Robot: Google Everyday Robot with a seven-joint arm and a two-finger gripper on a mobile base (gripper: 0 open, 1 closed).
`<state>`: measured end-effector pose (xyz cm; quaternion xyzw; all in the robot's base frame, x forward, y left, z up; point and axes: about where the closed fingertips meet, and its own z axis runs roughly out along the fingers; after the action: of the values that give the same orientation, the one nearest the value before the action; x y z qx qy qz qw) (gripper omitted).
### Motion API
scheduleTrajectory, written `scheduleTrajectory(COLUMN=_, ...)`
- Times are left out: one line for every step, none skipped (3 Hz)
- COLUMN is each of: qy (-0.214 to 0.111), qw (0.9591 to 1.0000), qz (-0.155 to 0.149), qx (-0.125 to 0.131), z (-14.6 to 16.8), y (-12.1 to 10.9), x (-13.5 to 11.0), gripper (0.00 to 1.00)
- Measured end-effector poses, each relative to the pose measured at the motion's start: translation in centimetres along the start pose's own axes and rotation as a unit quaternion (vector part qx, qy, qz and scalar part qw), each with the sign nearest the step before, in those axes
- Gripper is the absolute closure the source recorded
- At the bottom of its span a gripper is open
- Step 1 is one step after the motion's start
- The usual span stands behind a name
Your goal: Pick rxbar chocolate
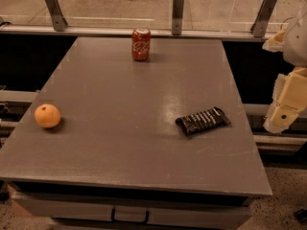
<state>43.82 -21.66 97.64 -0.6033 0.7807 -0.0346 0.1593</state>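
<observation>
The rxbar chocolate (pixel 203 120) is a flat black bar with pale stripes. It lies on the grey table (pixel 124 119), right of centre and near the right edge, angled slightly with its right end farther back. My gripper (pixel 282 118) hangs at the right border of the view, off the table's right side. It is to the right of the bar, apart from it, and holds nothing that I can see.
A red soda can (pixel 141 44) stands upright at the table's far edge, near the middle. An orange fruit (pixel 47 116) sits near the left edge. A rail with metal posts (pixel 178 12) runs behind the table.
</observation>
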Motion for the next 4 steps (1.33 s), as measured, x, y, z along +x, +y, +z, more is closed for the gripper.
scheduleTrajectory(qy=-0.001, qw=1.0000, qz=-0.001, qx=0.001, z=0.0, y=0.0, x=-0.1, gripper=0.00)
scheduleTrajectory(qy=-0.018, qw=0.9997, qz=-0.017, qx=-0.005, z=1.3, y=-0.2, x=-1.6, gripper=0.00)
scheduleTrajectory(qy=-0.035, qw=0.9981, qz=-0.049, qx=-0.016, z=4.4, y=-0.2, x=-3.2, gripper=0.00)
scheduleTrajectory(qy=-0.046, qw=0.9957, qz=-0.076, qx=-0.025, z=7.6, y=-0.4, x=-4.2, gripper=0.00)
